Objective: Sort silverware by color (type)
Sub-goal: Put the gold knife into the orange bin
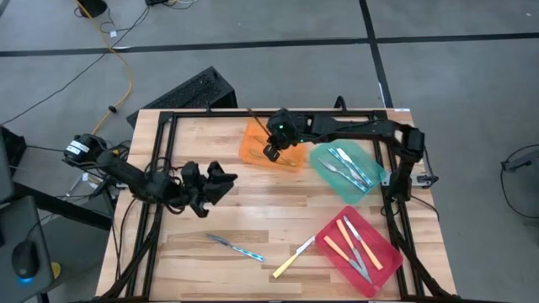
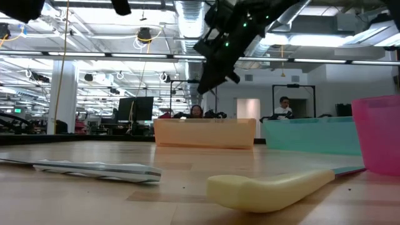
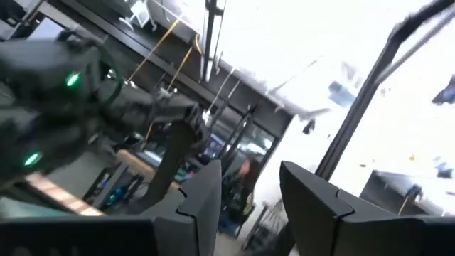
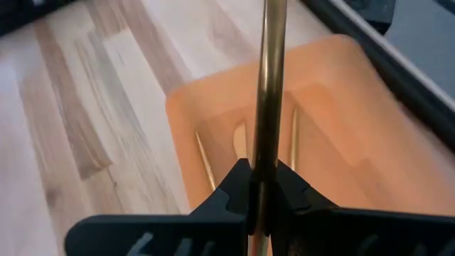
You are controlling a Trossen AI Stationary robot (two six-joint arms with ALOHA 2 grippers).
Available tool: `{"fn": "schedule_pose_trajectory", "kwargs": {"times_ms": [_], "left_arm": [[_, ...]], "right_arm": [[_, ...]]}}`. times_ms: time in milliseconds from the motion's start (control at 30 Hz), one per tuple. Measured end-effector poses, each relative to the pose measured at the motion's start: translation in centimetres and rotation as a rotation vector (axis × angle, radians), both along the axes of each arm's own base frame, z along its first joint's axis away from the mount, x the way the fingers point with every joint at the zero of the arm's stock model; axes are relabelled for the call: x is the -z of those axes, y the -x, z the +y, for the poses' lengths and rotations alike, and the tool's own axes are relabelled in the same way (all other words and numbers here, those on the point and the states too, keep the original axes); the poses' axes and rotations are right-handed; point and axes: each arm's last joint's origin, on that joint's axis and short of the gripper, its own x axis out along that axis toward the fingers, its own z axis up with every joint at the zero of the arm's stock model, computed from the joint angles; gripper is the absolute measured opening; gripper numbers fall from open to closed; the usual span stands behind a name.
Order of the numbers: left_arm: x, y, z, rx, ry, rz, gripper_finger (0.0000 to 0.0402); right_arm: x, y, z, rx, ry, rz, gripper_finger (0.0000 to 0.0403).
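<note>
1. Overhead, the right gripper (image 1: 271,152) hangs above the orange tray (image 1: 253,152) at the far middle of the table (image 1: 253,219), its fingers pinched tight on a gold utensil (image 1: 258,119) whose slim handle slants away past the tray's far edge. The left gripper (image 1: 221,182) sits over bare wood at the left, its fingers partly apart and holding nothing. A green tray (image 1: 375,172) with blue-handled pieces (image 1: 349,167) lies beside the orange one, and a red tray (image 1: 383,263) with yellow-handled pieces (image 1: 354,244) lies near the right front corner. A blue-handled utensil (image 1: 237,247) and a yellow-handled knife (image 1: 291,257) lie loose on the wood at the front.

2. Table-level view: the right gripper (image 2: 211,78) hovers clear above the orange tray (image 2: 205,133). The yellow-handled knife (image 2: 275,187) and the blue-handled utensil (image 2: 94,169) lie in the foreground. People sit in the room behind.

3. Left wrist view: the two dark fingers (image 3: 313,206) stand with a clear gap between them, empty.

4. Right wrist view: the fingers (image 4: 234,188) close on the gold utensil (image 4: 270,85), which runs straight out over the orange tray (image 4: 341,78); other gold pieces (image 4: 205,160) lie inside it.

5. No readable writing or brand shows in any view.
</note>
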Motion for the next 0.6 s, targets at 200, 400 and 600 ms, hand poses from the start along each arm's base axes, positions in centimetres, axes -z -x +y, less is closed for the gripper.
{"fn": "schedule_pose_trajectory", "kwargs": {"times_ms": [200, 400, 600], "left_arm": [[-2.0, -0.7, 0.2, -0.033, 0.051, -0.032, 0.0127], [-4.1, -1.3, 2.5, -0.045, 0.062, 0.088, 0.0119], [-6.7, 0.0, 5.9, -0.104, 0.054, 0.334, 0.0106]], "right_arm": [[2.8, -0.8, -0.6, -0.001, -0.019, 0.079, 0.0029], [4.6, -0.7, -1.1, 0.016, -0.045, 0.161, 0.0029], [4.9, -0.2, -2.0, 0.017, 0.015, 0.217, 0.0029]]}}
